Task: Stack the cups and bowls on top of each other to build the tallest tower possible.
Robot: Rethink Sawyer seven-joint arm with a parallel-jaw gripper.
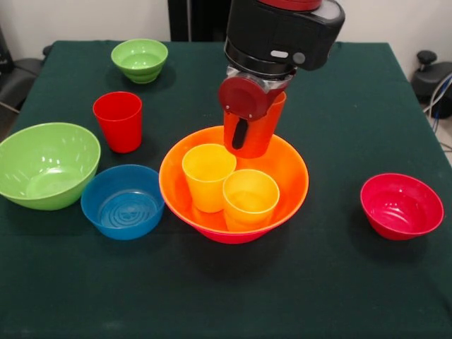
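Observation:
A large orange bowl [185, 213] sits mid-table, nested in a pink bowl of which only the bottom edge [236, 239] shows. Two yellow cups [208, 176] [251, 199] stand upright inside it, side by side. My gripper [247, 138] is shut on an orange cup [267, 127], which hangs upright over the back of the orange bowl; one black finger [240, 134] lies against the cup's outer wall. A red cup [118, 121] stands upright at the left.
A medium-large green bowl [46, 164] and a small blue bowl [123, 201] sit at the left, almost touching. A small green bowl [140, 60] is at the back left. A small red bowl [401, 205] is at the right. All rest on a dark green cloth.

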